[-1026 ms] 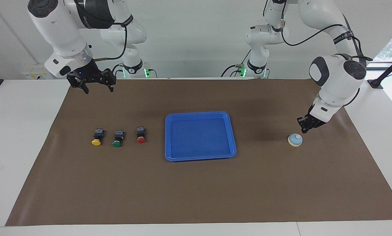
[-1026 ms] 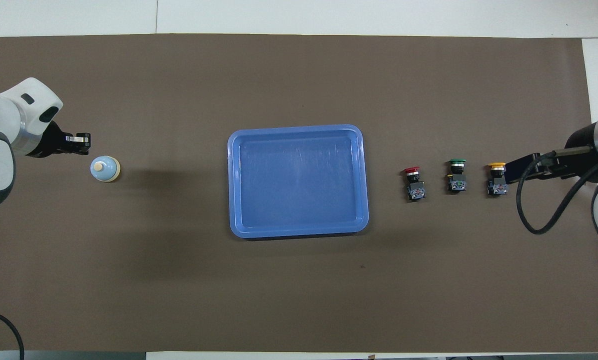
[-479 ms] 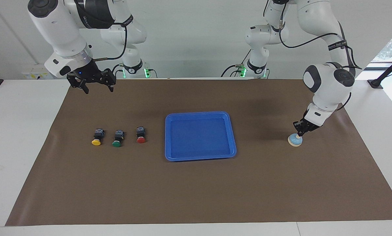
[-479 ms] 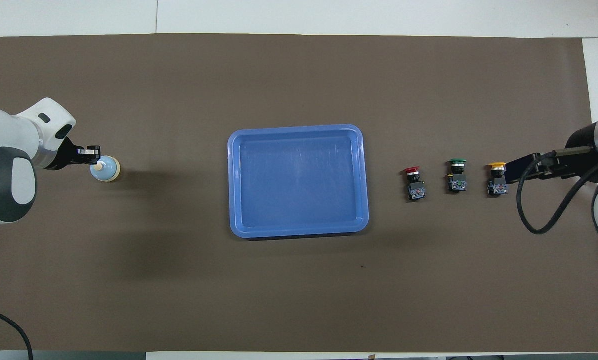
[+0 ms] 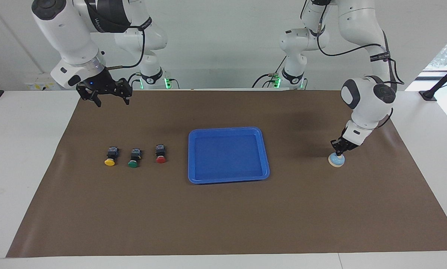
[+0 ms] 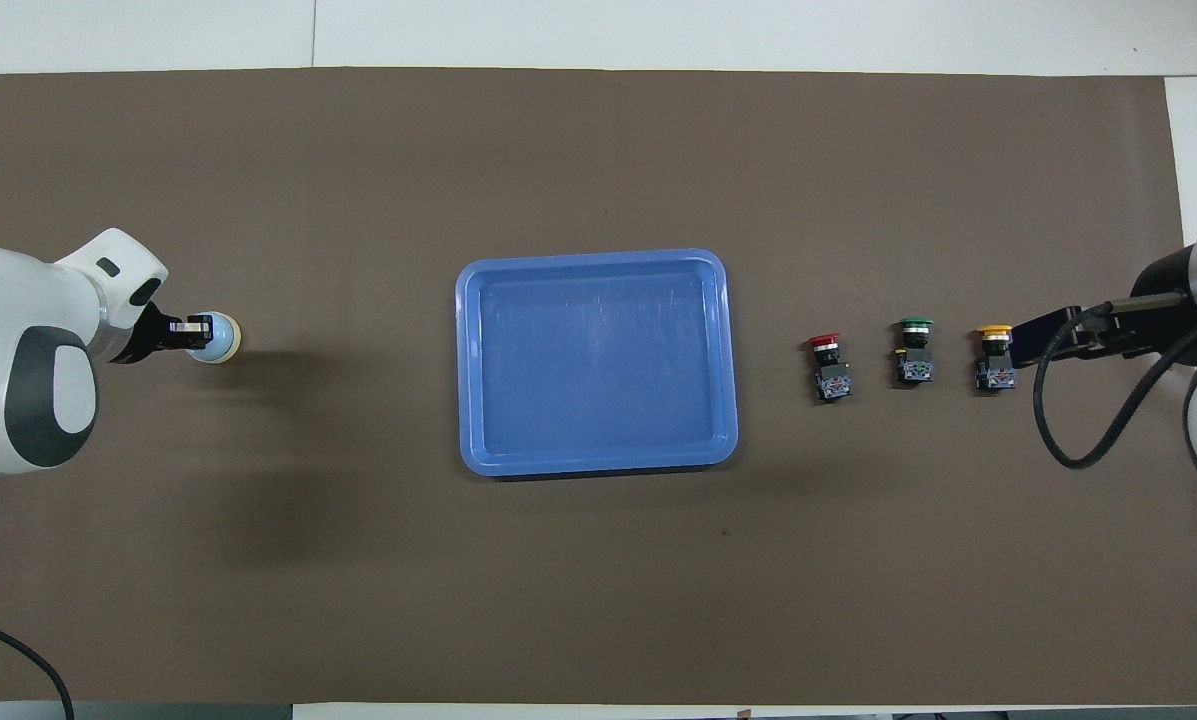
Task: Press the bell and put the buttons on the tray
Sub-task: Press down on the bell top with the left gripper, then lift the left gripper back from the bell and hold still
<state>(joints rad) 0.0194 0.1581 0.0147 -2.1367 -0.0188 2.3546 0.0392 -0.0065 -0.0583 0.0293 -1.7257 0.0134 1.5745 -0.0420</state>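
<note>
While pressed down on the bell, left end effector with fingertips together, tips on the knob at the dome's top. Bell on the brown mat toward the left arm's end of the worktop, well apart from the tray.

Right end effector up in the air over the mat, about midway between its front and back edges, at the right arm's end, fingers spread apart, holding nothing; right arm waiting.

Tray flat at the middle of the mat, blue, nothing in it.

Buttons in a row beside the tray, toward the right arm's end, all lying on the mat with caps pointing away from the robots: red nearest the tray, green in the middle, yellow outermost. Each apart from its neighbour, none touching the tray.

From overhead: left end effector covering part of the bell; red, green, yellow in line; tray centred.
</note>
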